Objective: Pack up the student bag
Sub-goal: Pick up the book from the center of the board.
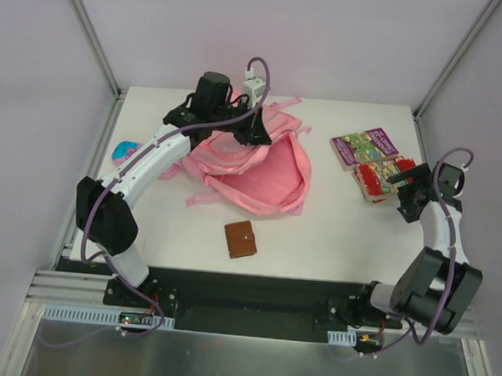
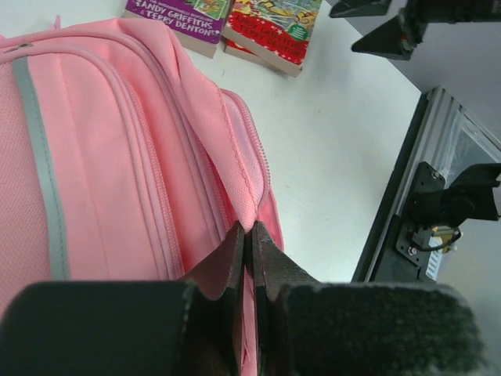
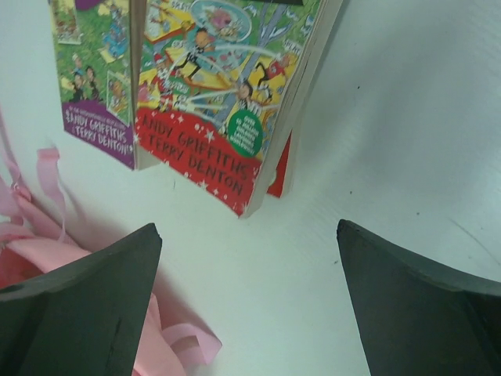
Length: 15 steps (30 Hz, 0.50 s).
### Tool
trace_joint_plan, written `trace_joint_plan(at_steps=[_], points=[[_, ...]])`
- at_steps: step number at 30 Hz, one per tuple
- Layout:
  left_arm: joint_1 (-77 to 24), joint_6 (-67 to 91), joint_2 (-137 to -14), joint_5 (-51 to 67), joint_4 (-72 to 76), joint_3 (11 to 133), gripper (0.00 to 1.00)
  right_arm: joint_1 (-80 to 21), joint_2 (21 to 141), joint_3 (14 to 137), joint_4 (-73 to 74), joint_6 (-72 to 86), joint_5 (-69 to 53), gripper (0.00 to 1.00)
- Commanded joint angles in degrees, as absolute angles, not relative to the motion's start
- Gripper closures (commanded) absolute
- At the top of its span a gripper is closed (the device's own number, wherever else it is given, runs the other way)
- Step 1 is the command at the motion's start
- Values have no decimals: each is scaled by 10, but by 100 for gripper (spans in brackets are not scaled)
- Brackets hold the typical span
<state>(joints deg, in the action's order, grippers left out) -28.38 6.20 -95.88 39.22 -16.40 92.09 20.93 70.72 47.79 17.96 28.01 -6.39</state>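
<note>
Currently, the backpack (image 1: 256, 173) is held open at the centre of the white surface (image 1: 333, 236), its pink straps trailing toward 7 o'clock. The left gripper (image 1: 256, 130) sits over the bag's 12 o'clock edge. In the left wrist view, that gripper (image 2: 249, 235) is clenched on a fold of pink fabric beside the zip line, with the jaws pressed together and the cloth pinched between them. A grey strip (image 2: 43, 180) runs down the bag's front panel.

The right gripper (image 1: 398, 177) hangs at 3 o'clock from the bag, well apart from it, just beside the two books. It is released: the right wrist view shows its fingers (image 3: 86, 305) spread wide over bare surface, holding nothing. The red book (image 3: 211, 117) lies just ahead of the fingertips, and the purple book (image 3: 94, 78) lies touching it along one edge. One corner of the red book overlaps something red beneath; what it is cannot be told.

A brown wallet (image 1: 240, 238) lies at 6 o'clock from the bag, apart from it. A blue and pink pencil case (image 1: 127, 151) rests at 9 o'clock by the surface's edge, partly hidden by the left arm.
</note>
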Motion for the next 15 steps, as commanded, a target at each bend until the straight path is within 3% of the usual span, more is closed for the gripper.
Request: trace_joint_plan(at_steps=[1,15], points=[[-276,63,-942,461,-98,939,100,239,769,528,176,260,-95,4],[-279,87,-971,528,-52,944,100,294,886,578,109,262,-113,4]])
